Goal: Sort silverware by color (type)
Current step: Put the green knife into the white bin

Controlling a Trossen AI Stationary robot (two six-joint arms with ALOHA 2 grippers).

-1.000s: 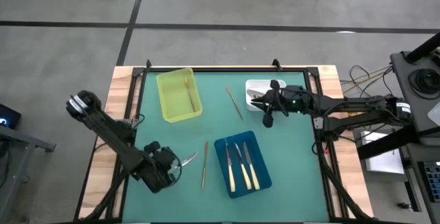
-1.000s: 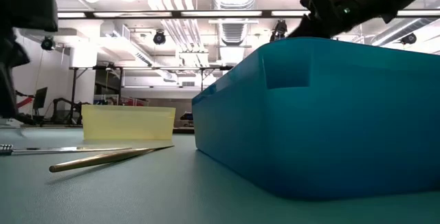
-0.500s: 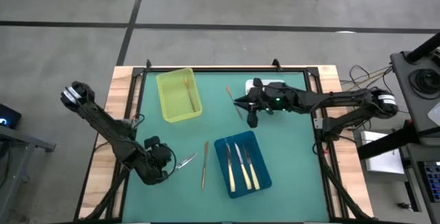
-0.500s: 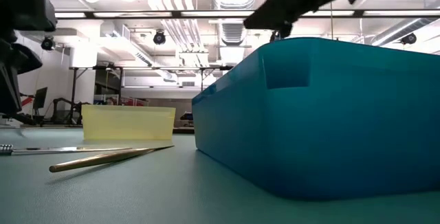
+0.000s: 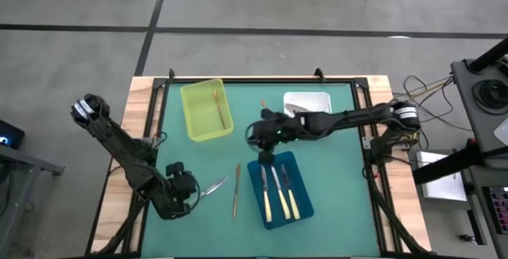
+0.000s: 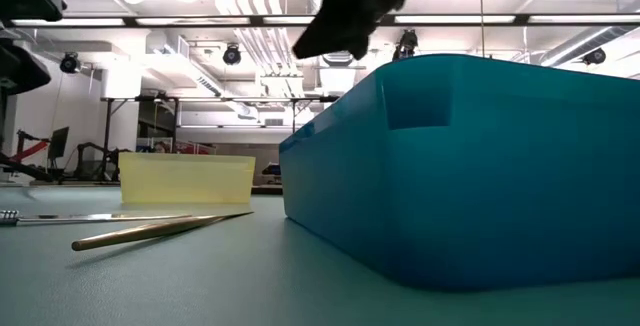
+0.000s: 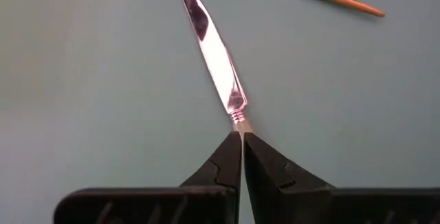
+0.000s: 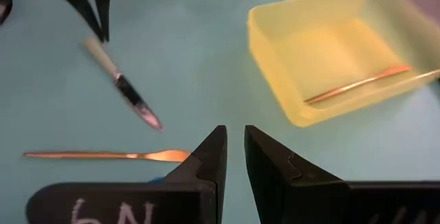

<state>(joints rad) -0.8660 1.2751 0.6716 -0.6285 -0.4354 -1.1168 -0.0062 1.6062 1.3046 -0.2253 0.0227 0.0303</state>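
Now the left pincer (image 7: 242,141) is shut above a knife (image 7: 214,56), blade pointing away.

Bright overhead ceiling lights; right wrist view blurred.

Three trays stand on the desk (image 5: 333,195): one yellow tray (image 5: 205,110) at eleven o'clock, one white tray (image 5: 308,102) at one o'clock, one blue tray (image 5: 279,188) at five o'clock. Three cream-handled knives (image 5: 277,189) lie in the blue tray; a fourth, the loose knife (image 5: 213,186), lies at seven o'clock. Gold utensils number three in view: one in the yellow tray (image 5: 217,105), one at six o'clock (image 5: 236,189), one partly hidden near centre (image 5: 264,105).
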